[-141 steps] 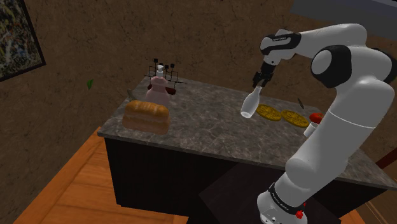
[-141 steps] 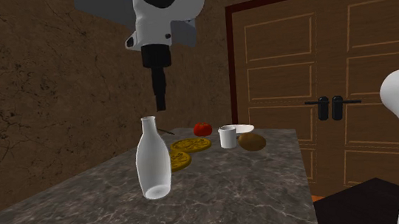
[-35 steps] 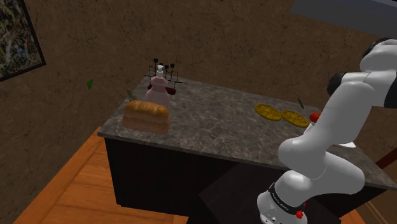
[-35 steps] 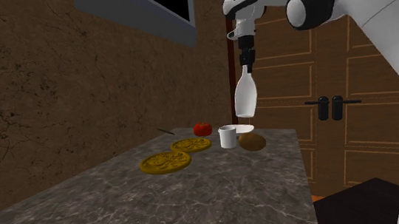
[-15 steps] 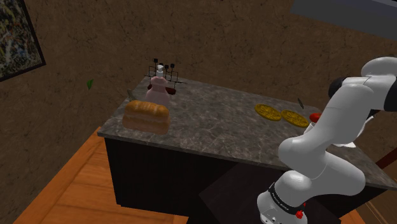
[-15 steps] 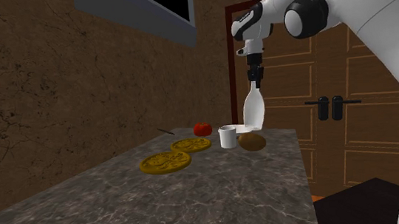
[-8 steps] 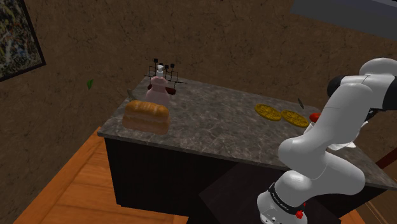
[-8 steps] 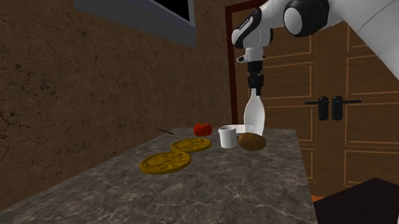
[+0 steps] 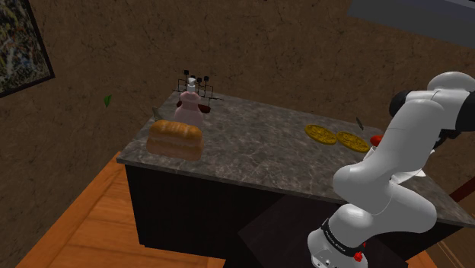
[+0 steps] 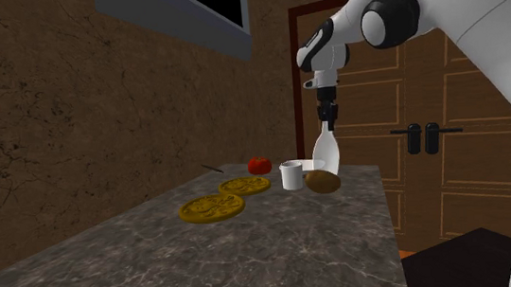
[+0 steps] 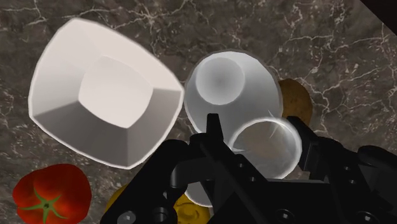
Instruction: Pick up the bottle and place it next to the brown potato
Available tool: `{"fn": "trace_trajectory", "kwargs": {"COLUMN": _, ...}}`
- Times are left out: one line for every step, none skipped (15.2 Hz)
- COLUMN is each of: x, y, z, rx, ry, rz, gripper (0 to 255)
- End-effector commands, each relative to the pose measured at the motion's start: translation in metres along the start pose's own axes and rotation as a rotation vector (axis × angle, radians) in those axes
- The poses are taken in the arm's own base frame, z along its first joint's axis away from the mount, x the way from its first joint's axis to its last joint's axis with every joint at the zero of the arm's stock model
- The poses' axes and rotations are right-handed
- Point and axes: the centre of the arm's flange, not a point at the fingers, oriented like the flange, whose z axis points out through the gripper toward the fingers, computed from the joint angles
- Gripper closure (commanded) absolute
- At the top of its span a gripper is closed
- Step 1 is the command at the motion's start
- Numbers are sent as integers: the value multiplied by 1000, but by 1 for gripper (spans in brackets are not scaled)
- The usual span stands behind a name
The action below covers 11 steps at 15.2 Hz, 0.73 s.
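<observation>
Counter (image 9: 251, 156), dark marbled top, carries the lot. Arm (image 9: 396, 152) comes up at 4 o'clock in the shoulder view and bends over the counter's far end.

Containers, big to small:
- white square bowl (image 11: 102, 102): empty, bare floor visible from the wrist view.
- bottle (image 10: 325, 149): pale, see-through, looks empty. It hangs neck-up from the gripper (image 10: 327, 117), which is clamped on the neck. The wrist view looks down its open mouth, with a finger (image 11: 213, 130) on either side.
- white cup (image 10: 291, 176): inside not readable.

In the second exterior view the bottle's body is at 12 o'clock of the brown potato (image 10: 322, 181), just behind it and overlapping. Can't tell if the base touches the counter. The cup is at 9 o'clock of the potato, just beside it.

View differences:
- The second exterior view gives the panelled door (image 10: 412, 105) at 3 o'clock.
- The shoulder view gives the painting (image 9: 15, 46) at 10 o'clock and the bread loaf (image 9: 175, 138) at 9 o'clock on the counter, with a pinkish figure (image 9: 189, 103) at 12 o'clock of the loaf.
- Both give the two yellow discs (image 10: 211, 207) and the tomato (image 10: 259, 165).
</observation>
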Motion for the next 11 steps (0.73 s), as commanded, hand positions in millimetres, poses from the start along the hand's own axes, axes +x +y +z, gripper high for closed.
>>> {"fn": "trace_trajectory", "kwargs": {"x": 0, "y": 0, "z": 1, "rx": -1, "ry": 0, "rz": 0, "gripper": 255}}
{"fn": "trace_trajectory", "kwargs": {"x": 0, "y": 0, "z": 1, "rx": -1, "ry": 0, "rz": 0, "gripper": 255}}
{"fn": "trace_trajectory", "kwargs": {"x": 0, "y": 0, "z": 1, "rx": -1, "ry": 0, "rz": 0, "gripper": 255}}
{"fn": "trace_trajectory", "kwargs": {"x": 0, "y": 0, "z": 1, "rx": -1, "ry": 0, "rz": 0, "gripper": 255}}
{"fn": "trace_trajectory", "kwargs": {"x": 0, "y": 0, "z": 1, "rx": -1, "ry": 0, "rz": 0, "gripper": 255}}
{"fn": "trace_trajectory", "kwargs": {"x": 0, "y": 0, "z": 1, "rx": -1, "ry": 0, "rz": 0, "gripper": 0}}
{"fn": "trace_trajectory", "kwargs": {"x": 0, "y": 0, "z": 1, "rx": -1, "ry": 0, "rz": 0, "gripper": 0}}
{"fn": "trace_trajectory", "kwargs": {"x": 0, "y": 0, "z": 1, "rx": -1, "ry": 0, "rz": 0, "gripper": 0}}
{"fn": "trace_trajectory", "kwargs": {"x": 0, "y": 0, "z": 1, "rx": -1, "ry": 0, "rz": 0, "gripper": 0}}
{"fn": "trace_trajectory", "kwargs": {"x": 0, "y": 0, "z": 1, "rx": -1, "ry": 0, "rz": 0, "gripper": 0}}
{"fn": "trace_trajectory", "kwargs": {"x": 0, "y": 0, "z": 1, "rx": -1, "ry": 0, "rz": 0, "gripper": 0}}
